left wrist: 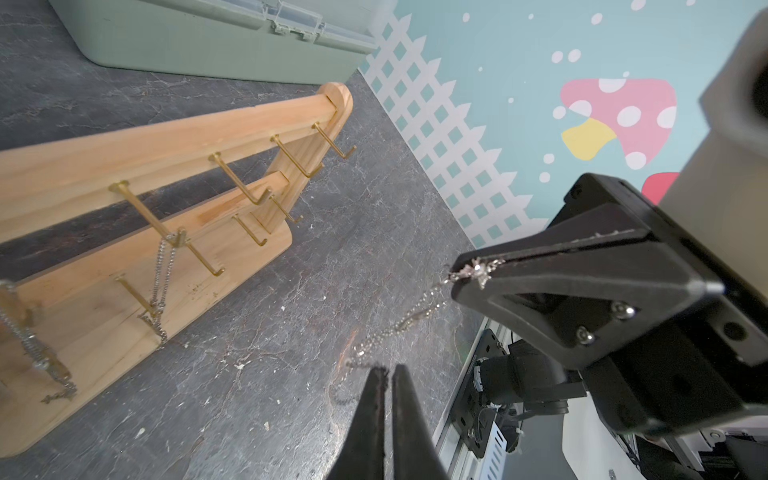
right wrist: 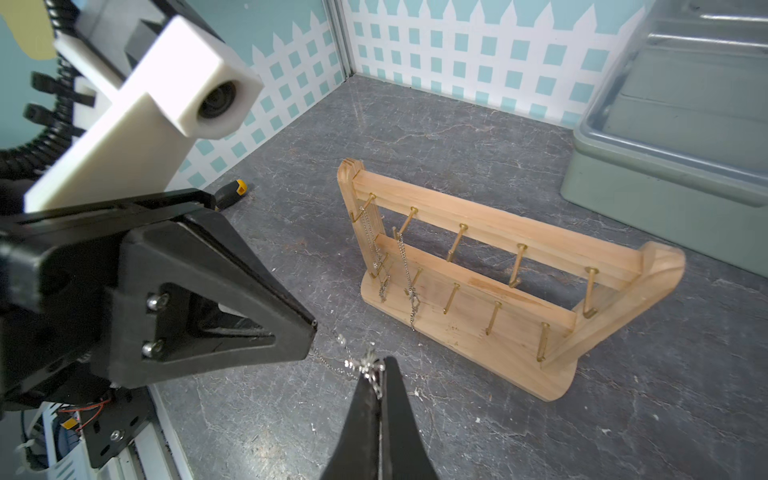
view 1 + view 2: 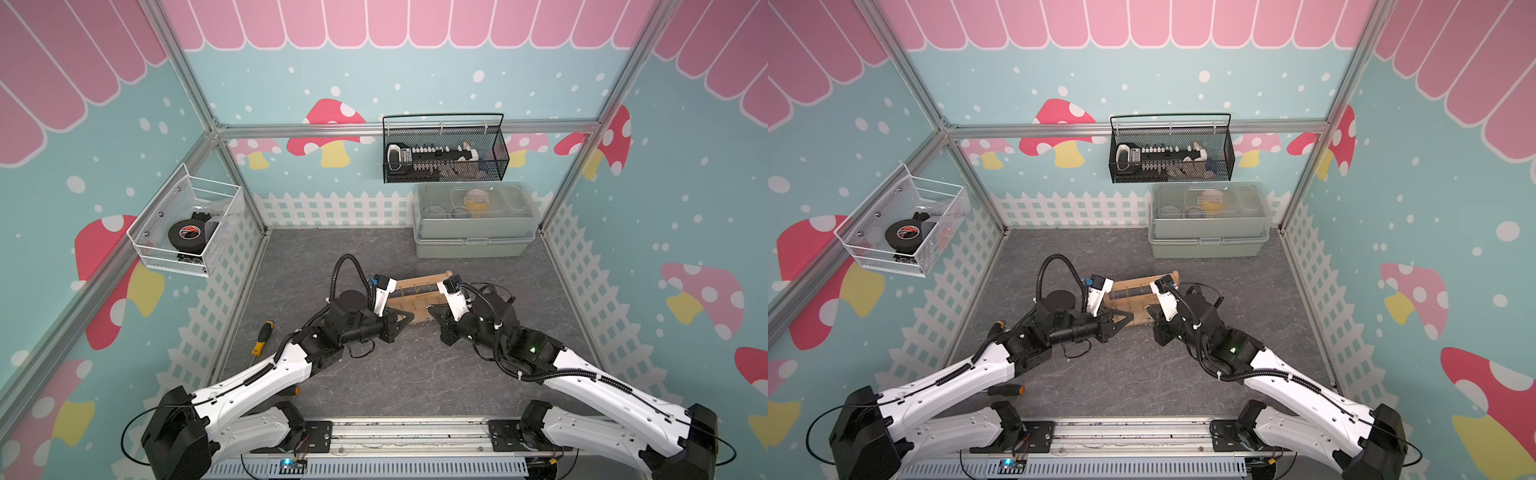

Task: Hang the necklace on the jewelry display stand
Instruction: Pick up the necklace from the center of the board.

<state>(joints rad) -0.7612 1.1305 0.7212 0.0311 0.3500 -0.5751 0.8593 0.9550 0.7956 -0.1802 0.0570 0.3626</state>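
A thin silver necklace (image 1: 399, 324) is stretched in the air between my two grippers, just in front of the jewelry display stand (image 3: 419, 291). In the left wrist view my left gripper (image 1: 386, 370) is shut on one end of the chain. The right gripper (image 2: 380, 365) is shut on the other end, where a small pendant (image 2: 368, 359) sticks out at its tips. In both top views the two grippers meet tip to tip at the stand's near side, left gripper (image 3: 409, 318) and right gripper (image 3: 430, 309). Two other chains (image 2: 405, 266) hang from hooks at one end of the wooden stand (image 2: 478, 299).
A grey-green lidded box (image 3: 473, 224) stands at the back right, close behind the stand. A yellow-and-black screwdriver (image 3: 262, 336) lies on the floor at the left. A black wire basket (image 3: 444, 149) and a white basket holding tape (image 3: 187, 224) hang on the walls.
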